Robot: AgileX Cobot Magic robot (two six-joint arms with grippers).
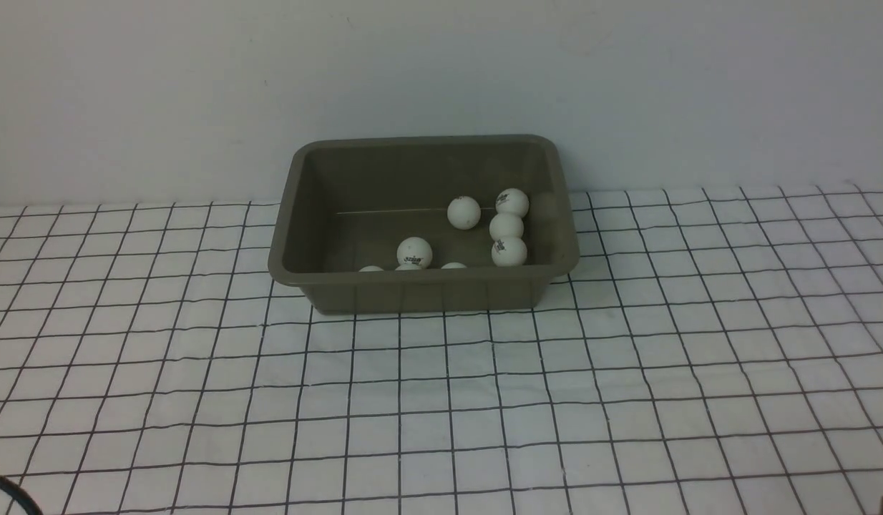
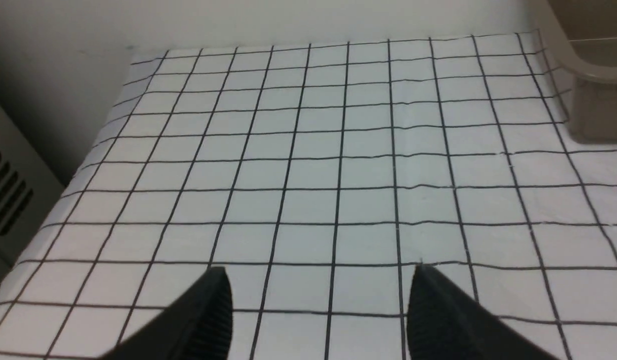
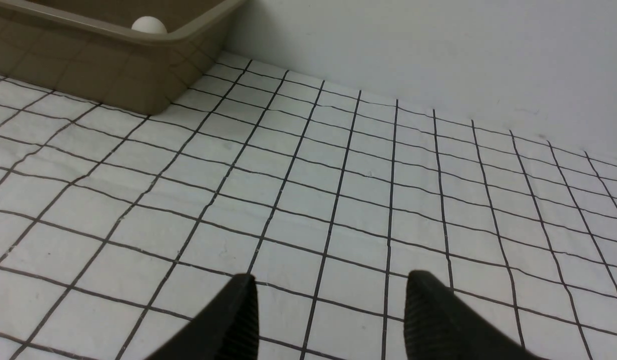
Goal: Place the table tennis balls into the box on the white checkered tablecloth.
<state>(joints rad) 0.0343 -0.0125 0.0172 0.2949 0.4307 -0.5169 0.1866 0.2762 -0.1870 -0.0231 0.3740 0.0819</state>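
Balls in the box, both arms pulled back.
I see the table tennis balls point(image 1: 506, 227) inside the box point(image 1: 423, 292) near the wall; left end effector point(image 2: 318, 300) and right end effector point(image 3: 331, 310) released above wide bare white checkered tablecloth point(image 1: 627, 400).

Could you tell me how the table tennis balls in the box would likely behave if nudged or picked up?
The table tennis balls are smooth spheres, so they would probably roll at a nudge. The walls of the box should contain them. They look small, likely light, perhaps slippery to pinch.

Right hand point(image 3: 328, 300) spread, empty, above checkered tablecloth point(image 3: 338, 200); box point(image 3: 113, 65) beyond.
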